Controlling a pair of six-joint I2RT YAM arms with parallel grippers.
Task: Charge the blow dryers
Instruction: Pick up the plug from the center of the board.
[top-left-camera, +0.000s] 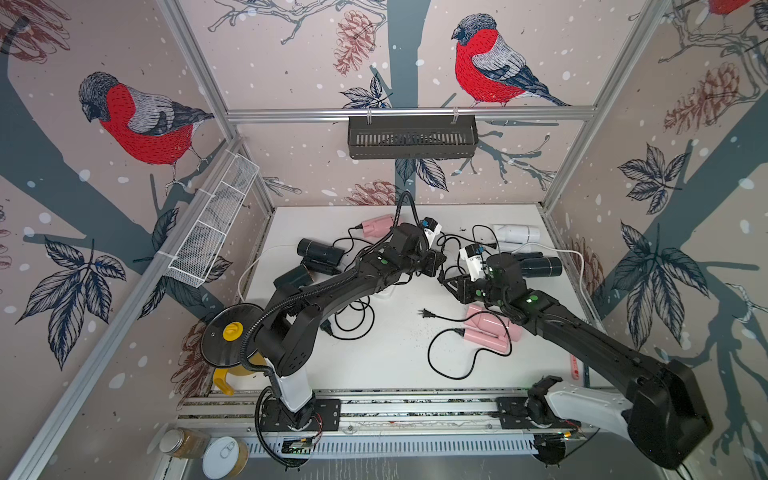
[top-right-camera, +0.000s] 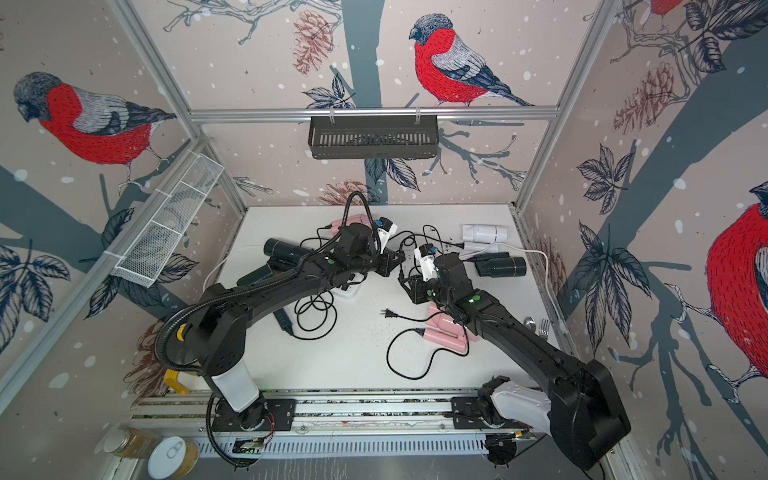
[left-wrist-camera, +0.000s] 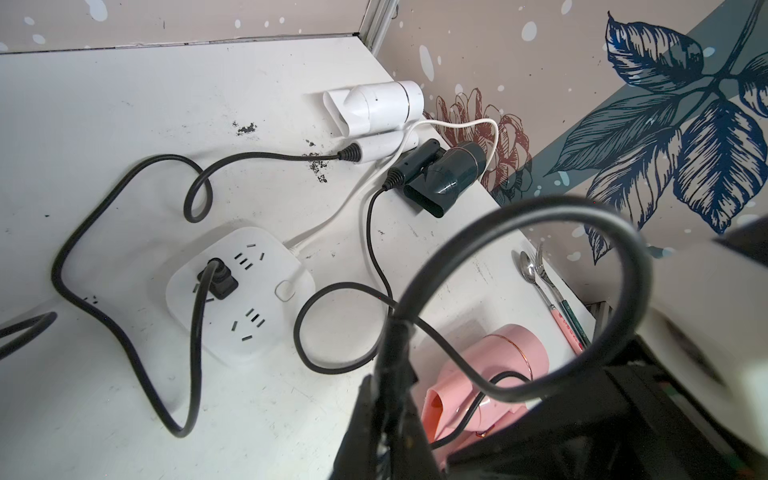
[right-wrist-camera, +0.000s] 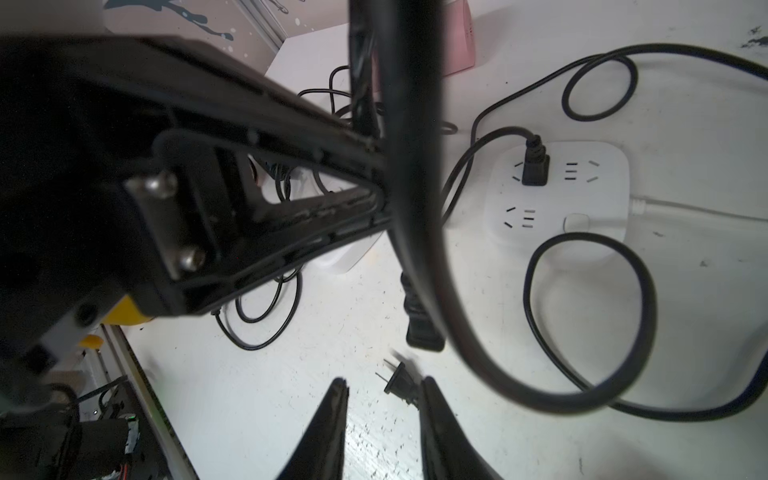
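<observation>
Fingers of the left gripper (left-wrist-camera: 390, 357) pinch a black cord (left-wrist-camera: 582, 205) mid-table. Those of the right gripper (right-wrist-camera: 384, 399) stand narrowly apart, empty, near a loose plug (right-wrist-camera: 399, 384). The blow dryers (top-left-camera: 492, 332) lie scattered left, far and right.

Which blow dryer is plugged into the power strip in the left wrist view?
The white blow dryer in the far corner: its black cord loops round to the only plug seated in the power strip. The dark blow dryer beside it is not.
</observation>
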